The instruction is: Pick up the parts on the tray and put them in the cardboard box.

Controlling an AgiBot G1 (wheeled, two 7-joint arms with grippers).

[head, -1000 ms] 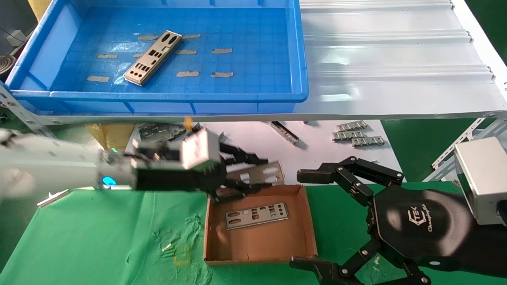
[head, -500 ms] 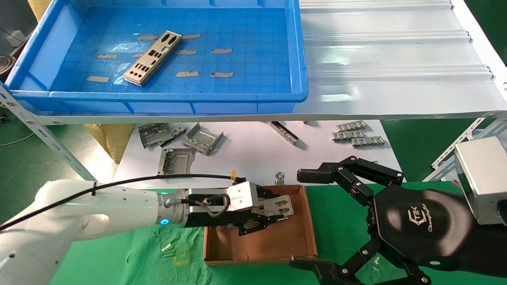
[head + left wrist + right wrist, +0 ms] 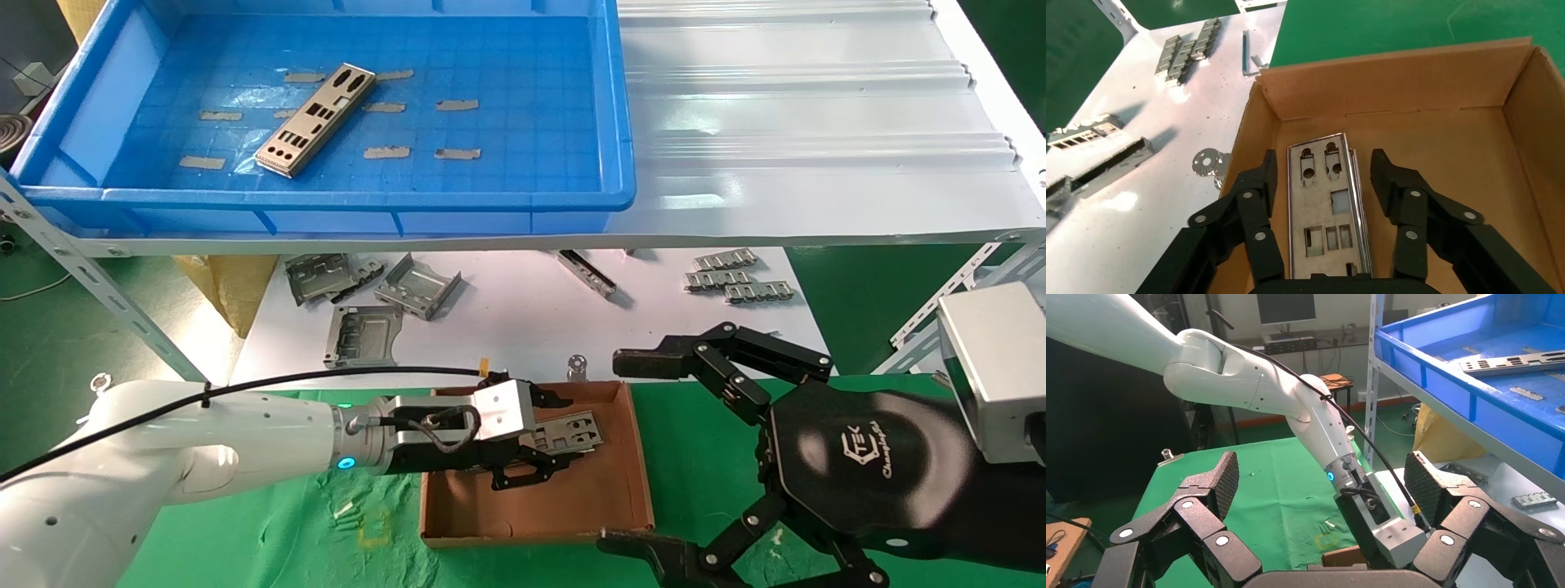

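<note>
Blue tray (image 3: 621, 122) sits up on the white corrugated shelf sheet (image 3: 817, 122), gridded floor with tan tape strips (image 3: 458, 104) stuck on it. One plate (image 3: 316, 119) lies inside, angled, in the left half.

Below the shelf, green-covered worktop (image 3: 204, 506) with a white sheet (image 3: 507, 318) behind it. The cardboard box (image 3: 637, 482) rests on the green cloth near the middle, its back wall just at the white sheet's edge.

Left arm (image 3: 188, 449) reaches in from the left, low over the box. Left tool (image 3: 552, 441) is inside the box, fingers (image 3: 1257, 184) spread wide either side of a plate (image 3: 1327, 202) — not touching it in the left wrist view. That plate lies on top of another plate between them; a second edge shows just under its side.

Right tool (image 3: 645, 453) is parked just to the right of the box, over the green cloth, fingers splayed fully open, holding nothing.

On the white sheet: bent grey brackets (image 3: 384, 290) at left, a narrow metal strip (image 3: 587, 272) in the middle, ribbed connector strips (image 3: 735, 278) at right, a small round washer-like piece (image 3: 578, 363) just behind the box's back wall.
</note>
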